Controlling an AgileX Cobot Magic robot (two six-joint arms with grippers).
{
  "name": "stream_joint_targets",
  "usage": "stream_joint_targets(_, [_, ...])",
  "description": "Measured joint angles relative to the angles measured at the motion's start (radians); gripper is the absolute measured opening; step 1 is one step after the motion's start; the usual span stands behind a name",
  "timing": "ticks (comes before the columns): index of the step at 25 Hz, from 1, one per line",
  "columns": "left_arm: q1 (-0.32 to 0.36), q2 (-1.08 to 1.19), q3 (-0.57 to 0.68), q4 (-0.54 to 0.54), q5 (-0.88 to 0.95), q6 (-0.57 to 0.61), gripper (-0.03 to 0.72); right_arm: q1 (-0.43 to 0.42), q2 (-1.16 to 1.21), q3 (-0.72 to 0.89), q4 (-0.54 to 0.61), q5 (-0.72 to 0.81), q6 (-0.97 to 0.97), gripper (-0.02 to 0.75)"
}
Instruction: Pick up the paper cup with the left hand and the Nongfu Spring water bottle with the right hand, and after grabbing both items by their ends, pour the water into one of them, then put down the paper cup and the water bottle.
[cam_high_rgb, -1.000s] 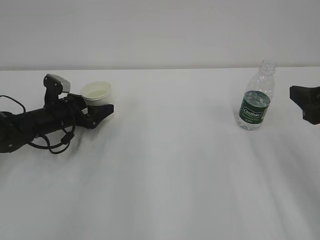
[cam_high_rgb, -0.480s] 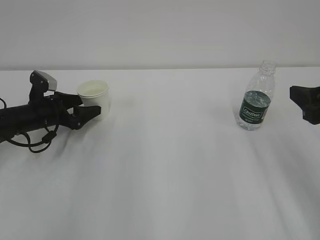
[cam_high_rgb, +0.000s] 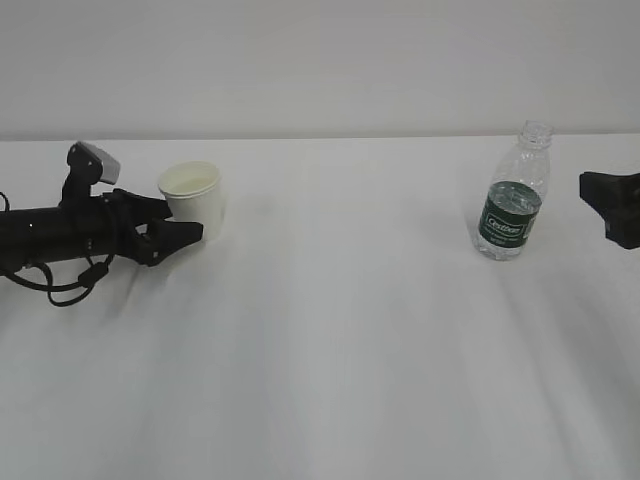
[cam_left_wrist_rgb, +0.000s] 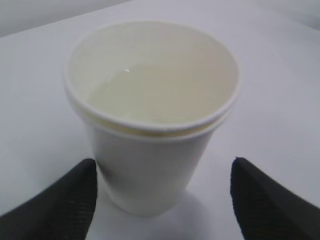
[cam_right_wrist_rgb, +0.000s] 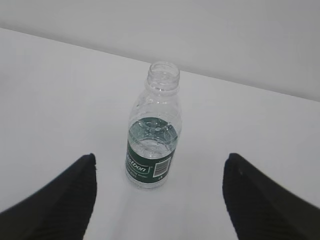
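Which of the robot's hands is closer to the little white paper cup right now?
The left hand. Its open fingers sit either side of the paper cup on the table. The right hand is far across the table, beside the water bottle.

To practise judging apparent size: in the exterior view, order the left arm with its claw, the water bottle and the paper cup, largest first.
1. Left arm with claw, by far the longest.
2. Water bottle.
3. Paper cup, shorter than the bottle.
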Motion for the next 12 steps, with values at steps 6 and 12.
stream_joint_targets(6, [0.034, -0.037, 0.000, 0.054, 0.036, -0.052, 0.595, 0.000, 0.000, 0.000, -0.001, 0.000, 0.000, 0.588])
stream_joint_targets(12, [0.062, -0.103, 0.002, 0.144, 0.088, -0.117, 0.593, 0.000, 0.000, 0.000, -0.001, 0.000, 0.000, 0.588])
